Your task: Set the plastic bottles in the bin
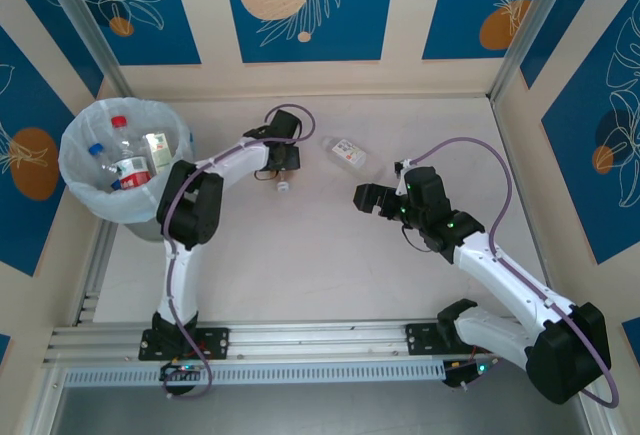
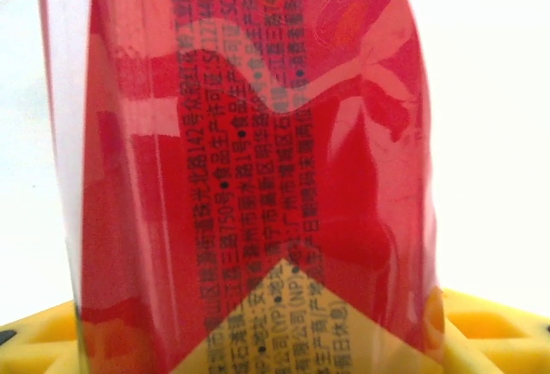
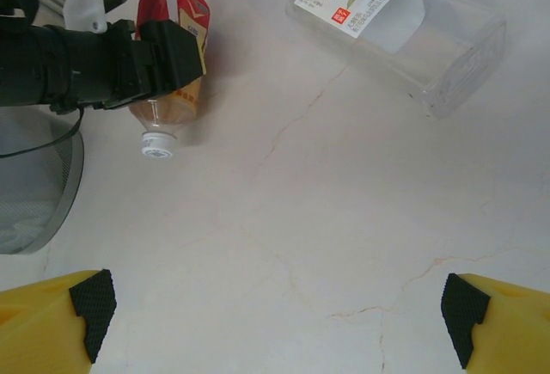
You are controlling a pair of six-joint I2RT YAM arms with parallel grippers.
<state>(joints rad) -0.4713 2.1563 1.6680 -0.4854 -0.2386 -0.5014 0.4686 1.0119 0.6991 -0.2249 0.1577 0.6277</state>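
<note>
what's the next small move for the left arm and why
Probably lift the red-labelled bottle with the left end effector, provided it has a firm grip. It straddles the bottle, which lies flat on the table, and I cannot tell whether the grip is firm yet. The bin stands off to its left, so the carry should come only after that.
</note>
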